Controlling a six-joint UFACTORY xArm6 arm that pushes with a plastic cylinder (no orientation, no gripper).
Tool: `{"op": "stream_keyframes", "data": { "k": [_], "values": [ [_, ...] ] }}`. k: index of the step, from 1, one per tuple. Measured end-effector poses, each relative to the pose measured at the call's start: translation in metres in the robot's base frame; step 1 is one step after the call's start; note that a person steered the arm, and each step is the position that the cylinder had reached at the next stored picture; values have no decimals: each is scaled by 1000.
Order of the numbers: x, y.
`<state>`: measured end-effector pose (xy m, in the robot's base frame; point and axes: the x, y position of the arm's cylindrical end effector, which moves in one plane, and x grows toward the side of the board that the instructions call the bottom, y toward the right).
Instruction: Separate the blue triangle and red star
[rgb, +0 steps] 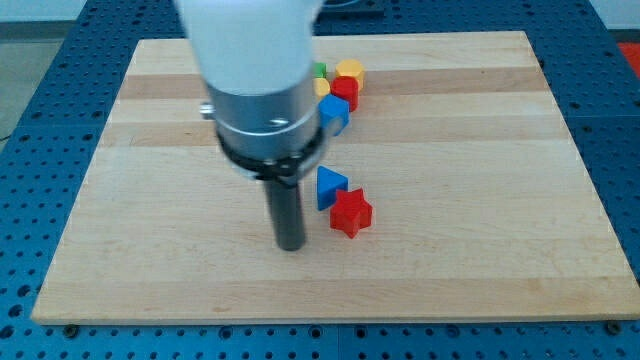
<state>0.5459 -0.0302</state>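
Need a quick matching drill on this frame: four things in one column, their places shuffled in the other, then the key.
Things
1. blue triangle
2. red star
3. my tip
4. yellow block

Places
A. top of the cluster near the view's top edge
B. at the view's left of the pair, apart from both blocks
C. touching the triangle on its lower right
D. mid-board, just above and left of the star

Pairs: 1-D, 2-C, 3-B, 4-A
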Motion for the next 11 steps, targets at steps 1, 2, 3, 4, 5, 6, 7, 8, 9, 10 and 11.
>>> {"op": "stream_keyframes", "data": {
  "k": [1, 2, 3, 4, 5, 6, 7, 8, 9, 10, 11],
  "values": [
    [-6, 43],
    [-33, 49],
    [-73, 12],
    [-111, -38],
    [-128, -69],
    [-116, -70],
    [-109, -60],
    [-133, -57],
    [-171, -57],
    [-185, -57],
    [-185, -57]
  ]
}}
